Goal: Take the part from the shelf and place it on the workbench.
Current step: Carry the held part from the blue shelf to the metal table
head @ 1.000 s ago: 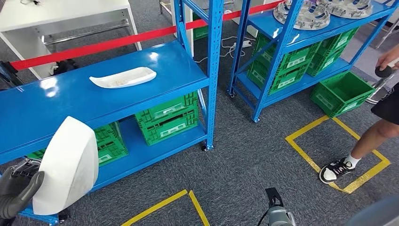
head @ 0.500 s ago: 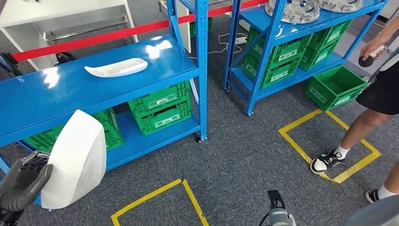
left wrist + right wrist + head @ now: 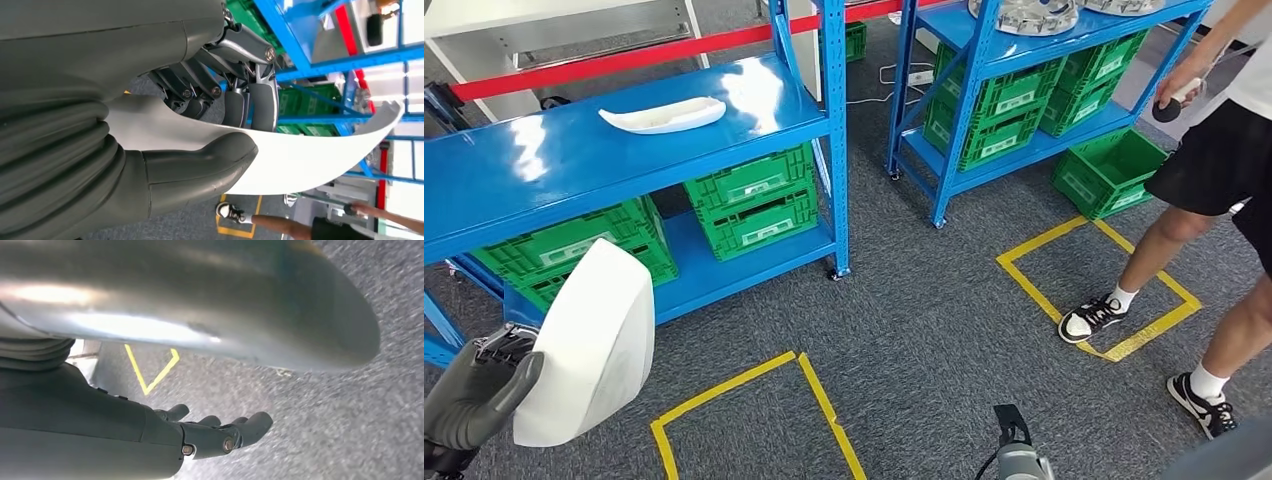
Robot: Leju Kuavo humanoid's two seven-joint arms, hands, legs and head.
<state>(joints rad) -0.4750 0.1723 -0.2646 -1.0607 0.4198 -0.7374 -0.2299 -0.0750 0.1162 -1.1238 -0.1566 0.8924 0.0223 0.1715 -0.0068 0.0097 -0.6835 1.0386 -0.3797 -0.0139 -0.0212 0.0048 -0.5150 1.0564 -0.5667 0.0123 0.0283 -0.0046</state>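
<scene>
My left hand (image 3: 474, 395) grips a curved white plastic part (image 3: 589, 345) at the lower left of the head view, held upright above the carpet in front of the blue shelf (image 3: 614, 150). In the left wrist view the thumb (image 3: 200, 167) presses one face of the white part (image 3: 310, 155) and the dark fingers (image 3: 250, 102) press the other. A second white part (image 3: 662, 115) lies on the shelf's top board. My right hand (image 3: 220, 432) hangs over the grey carpet with its fingers loosely extended and nothing in it.
Green crates (image 3: 749, 200) fill the lower shelf boards. A second blue shelf (image 3: 1024, 90) with crates and metal rims stands at the back right. A person (image 3: 1214, 170) stands at the right beside a yellow taped square (image 3: 1094, 280). Another taped outline (image 3: 744, 400) marks the carpet before me.
The whole scene has shifted up and left as the camera moved back from the shelf. The white part stays in my left hand. The person has stepped further into view.
</scene>
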